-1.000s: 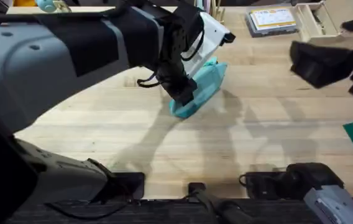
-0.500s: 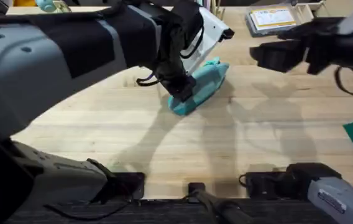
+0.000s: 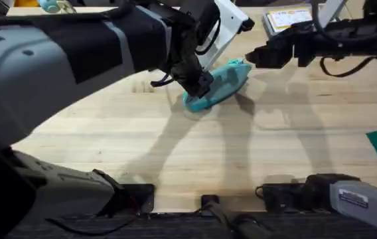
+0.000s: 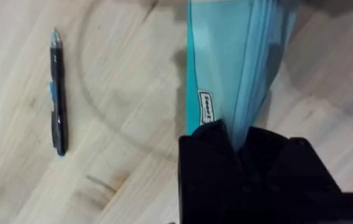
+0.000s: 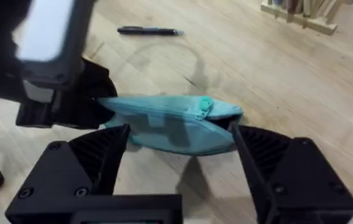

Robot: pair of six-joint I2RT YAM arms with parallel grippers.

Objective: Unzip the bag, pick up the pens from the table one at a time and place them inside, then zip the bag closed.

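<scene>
Pencil pouch (image 3: 216, 84), light teal, is held clamped at one end by the left hand (image 4: 245, 146) near the counter (image 3: 195, 159) centre; the right hand (image 5: 179, 146), spread wide, is poised at its zipper pull (image 5: 204, 107). A missed pull is risked, or the pouch dragged loose. The pen (image 4: 57, 99) lies at 9 o'clock of the pouch in the left wrist view
</scene>
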